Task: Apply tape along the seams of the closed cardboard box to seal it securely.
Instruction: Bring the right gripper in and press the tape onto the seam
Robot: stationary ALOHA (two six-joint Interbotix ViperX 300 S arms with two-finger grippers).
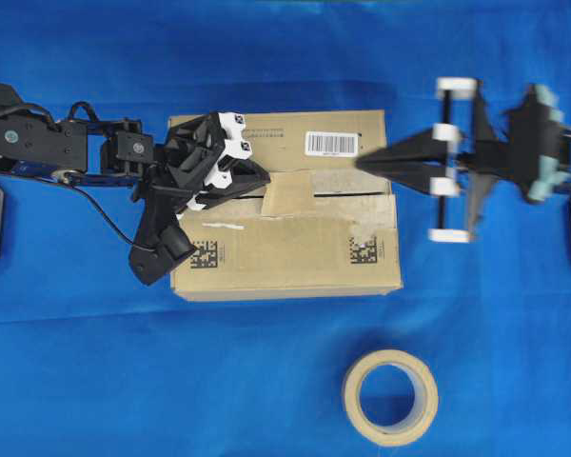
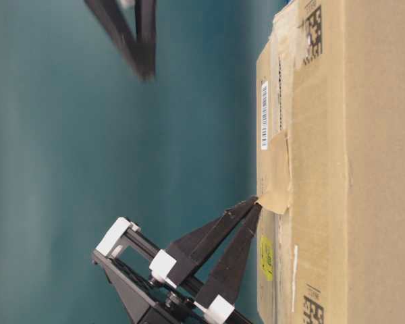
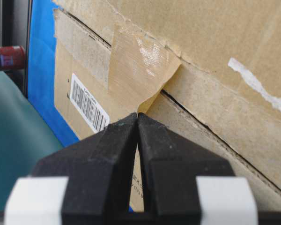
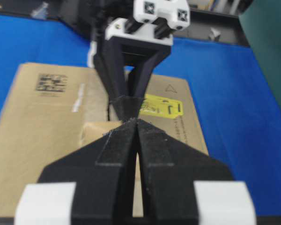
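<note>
- Tape sits mid-frame on the box, across the seam.
- Left gripper is pinching its lifted corner.
- Right gripper is clenched, empty, at the box's right edge.
- Next, probably: press that corner flat.

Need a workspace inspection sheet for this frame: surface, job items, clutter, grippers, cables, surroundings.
Surface: blue cloth over the table, lightly wrinkled.
Cardboard box: lies flat mid-table, flaps closed.
Seams: dark slit between the flaps, edged with old pale tape, mostly unsealed.
Tape: tan piece laid over the slit mid-box, one corner lifted off the cardboard.
Clutter: tape roll on the cloth in front of the box, untouched.
Left gripper: fingers shut, pinching the tape's lifted corner.
Right gripper: fingers shut, nothing held, motion-blurred, tip above the box's right edge.
Cables: black cable trailing from the left arm across the cloth.
Surroundings: teal backdrop; red can off the table.
</note>
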